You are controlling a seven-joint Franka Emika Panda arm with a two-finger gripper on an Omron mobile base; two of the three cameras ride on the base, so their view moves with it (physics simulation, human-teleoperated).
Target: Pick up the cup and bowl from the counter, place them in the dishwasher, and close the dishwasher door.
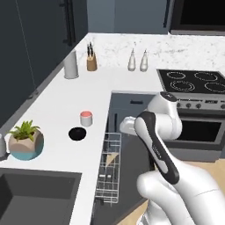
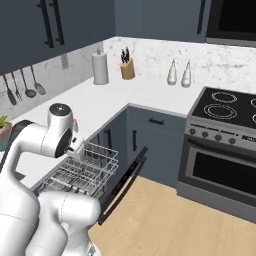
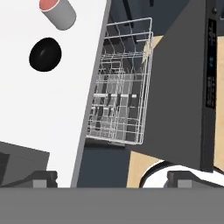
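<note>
The robot arm (image 1: 158, 145) is glossy white with rounded segments. It has dark grey bands at the joints. The two fingers (image 3: 41, 178) are small and dark.

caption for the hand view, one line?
Open claw above pulled-out dishwasher rack; cup and bowl on counter.

The left base view looks forward and down from behind the arm, over the counter (image 1: 52, 105) corner. The right base view faces the same corner from the other side. The hand view looks down closely; all three share the dishwasher (image 3: 120, 87) rack.
</note>
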